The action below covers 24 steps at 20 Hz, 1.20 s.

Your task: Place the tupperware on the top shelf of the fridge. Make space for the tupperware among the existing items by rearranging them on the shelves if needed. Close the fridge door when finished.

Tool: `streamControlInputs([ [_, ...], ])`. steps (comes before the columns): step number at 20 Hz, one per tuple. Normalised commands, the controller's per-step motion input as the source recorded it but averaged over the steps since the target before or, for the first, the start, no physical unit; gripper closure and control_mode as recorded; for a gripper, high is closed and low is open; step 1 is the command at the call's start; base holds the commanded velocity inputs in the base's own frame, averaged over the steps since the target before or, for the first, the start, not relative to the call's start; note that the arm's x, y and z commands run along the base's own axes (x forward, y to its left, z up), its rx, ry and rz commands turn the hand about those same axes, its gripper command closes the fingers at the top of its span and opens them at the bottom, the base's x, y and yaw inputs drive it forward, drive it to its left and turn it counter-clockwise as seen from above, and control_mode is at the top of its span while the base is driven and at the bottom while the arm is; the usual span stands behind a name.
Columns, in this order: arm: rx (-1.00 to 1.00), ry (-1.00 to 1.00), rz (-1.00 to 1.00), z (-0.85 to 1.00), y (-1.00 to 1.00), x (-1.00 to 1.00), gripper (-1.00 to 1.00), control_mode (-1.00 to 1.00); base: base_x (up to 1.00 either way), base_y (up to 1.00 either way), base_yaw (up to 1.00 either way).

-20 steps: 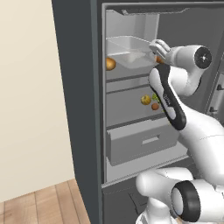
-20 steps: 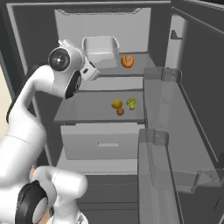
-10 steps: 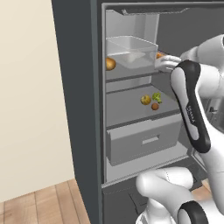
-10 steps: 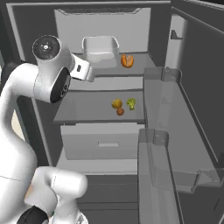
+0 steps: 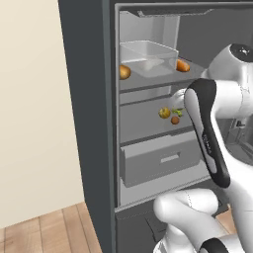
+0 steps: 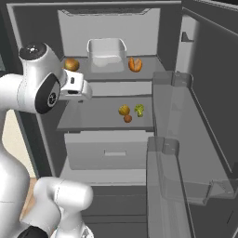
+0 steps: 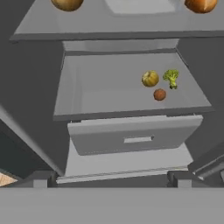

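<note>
On the top shelf [image 6: 153, 75] sits the tupperware [image 6: 106, 53], well apart from the open, empty fingers [image 7: 40, 179].

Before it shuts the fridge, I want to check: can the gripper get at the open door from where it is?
Probably yes. The gripper is out of the fridge, and nothing stands between it and the door, swung wide to its right.

cream wall [image 5: 34, 113], wooden floor [image 5: 44, 232]
</note>
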Motion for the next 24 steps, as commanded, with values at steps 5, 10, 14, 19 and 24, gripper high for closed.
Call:
streamControlInputs([
  [5, -0.08, 0.15, 0.0, -0.29, 0.09, 0.0, -1.0, -1.0, 0.0, 0.0, 0.0],
  [10, -0.02, 0.05, 0.0, -0.11, 0.0, 0.0, -1.0, 1.0, 0.0, 0.03, 0.0],
  [14, 0.0, 0.0, 0.0, 0.0, 0.0, 0.0, -1.0, 1.0, -0.24, 0.06, 0.0],
  [19, 0.0, 0.0, 0.0, 0.0, 0.0, 0.0, -1.0, 1.0, -0.94, 0.0, 0.01],
  [24, 0.0, 0.0, 0.0, 0.0, 0.0, 0.0, -1.0, 1.0, -0.57, -0.2, 0.17],
])
